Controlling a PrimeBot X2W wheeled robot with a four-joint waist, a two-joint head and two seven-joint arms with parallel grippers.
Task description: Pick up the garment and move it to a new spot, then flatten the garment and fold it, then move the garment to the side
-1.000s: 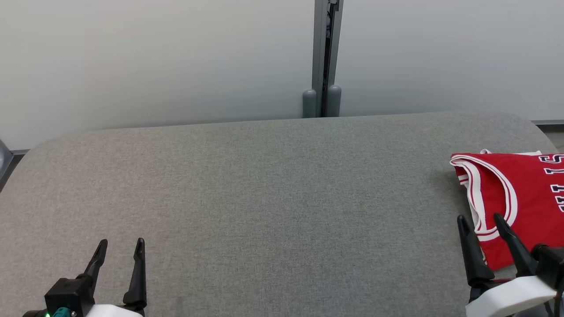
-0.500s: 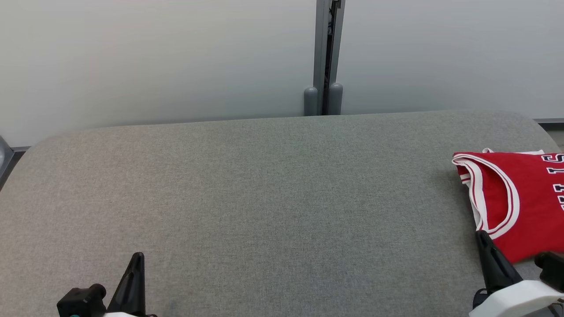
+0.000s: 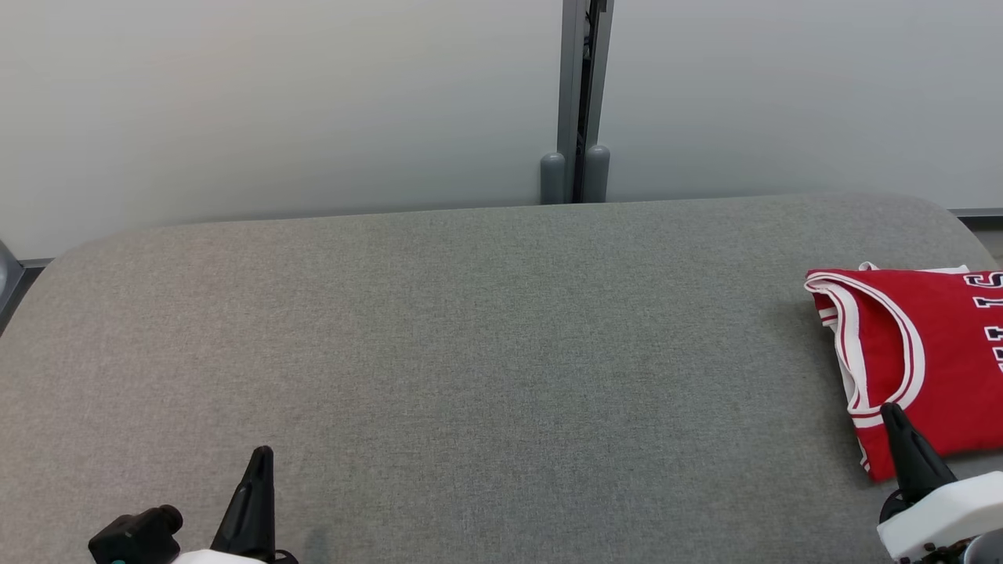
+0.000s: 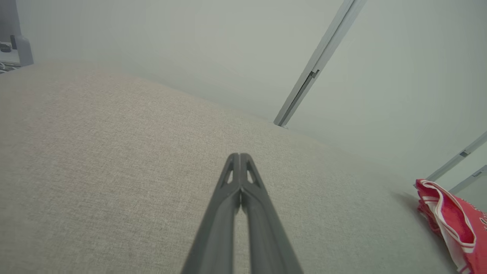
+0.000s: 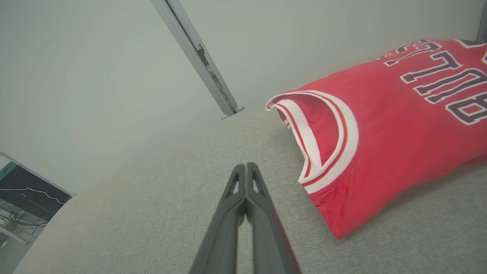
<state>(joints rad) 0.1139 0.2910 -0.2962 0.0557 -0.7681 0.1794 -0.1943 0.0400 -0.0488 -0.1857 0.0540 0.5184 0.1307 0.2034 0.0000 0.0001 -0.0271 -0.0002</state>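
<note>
Red jersey folded on grey surface; left gripper, right gripper closed, empty

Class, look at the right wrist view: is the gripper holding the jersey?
No, the right gripper is shut on nothing, with the red jersey lying apart beside it.

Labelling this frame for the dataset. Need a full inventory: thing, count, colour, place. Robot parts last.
jersey: 1, red with white trim and dark lettering, lying folded at the right end of the table
table: 1, grey fabric top, across the whole foreground
wall panels: 2, pale grey, behind the table
post: 1, grey, upright between the panels at back centre
desk with cables: 1, dark, beyond the table's edge in the right wrist view, details too small to tell
left gripper: 1, dark fingers, shut, lower left over bare table
right gripper: 1, dark fingers, shut, lower right beside the jersey's near corner, holding nothing
</note>
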